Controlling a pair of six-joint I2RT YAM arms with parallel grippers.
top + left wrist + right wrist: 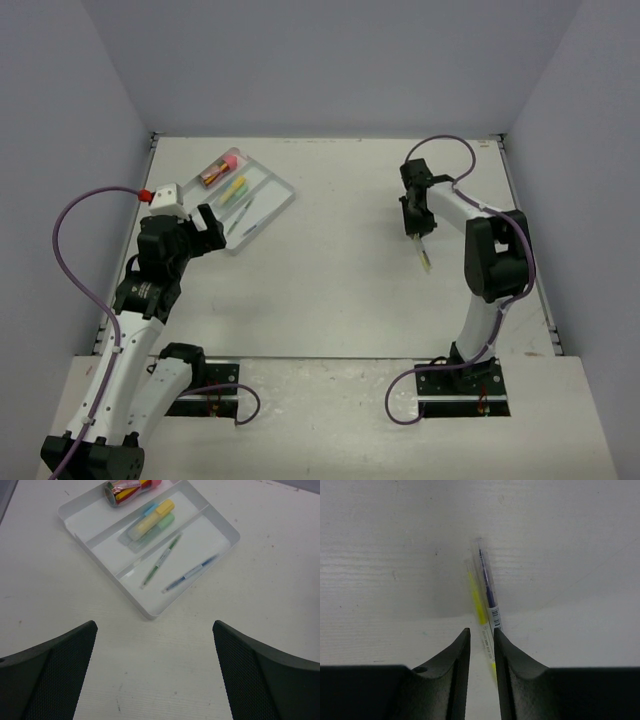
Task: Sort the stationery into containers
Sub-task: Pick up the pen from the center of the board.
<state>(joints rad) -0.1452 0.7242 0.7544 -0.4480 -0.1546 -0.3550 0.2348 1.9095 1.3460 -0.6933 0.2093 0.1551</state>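
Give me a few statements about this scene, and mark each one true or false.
1. The right hand is shut on two pens. True.
2. The left hand holds a highlighter. False: it is open and empty, near the tray.
3. The tray has three compartments. True.
4. The yellow highlighter lies outside the tray. False: it lies in the tray's middle compartment.
5. A green pen and a blue pen share one outer compartment. True.
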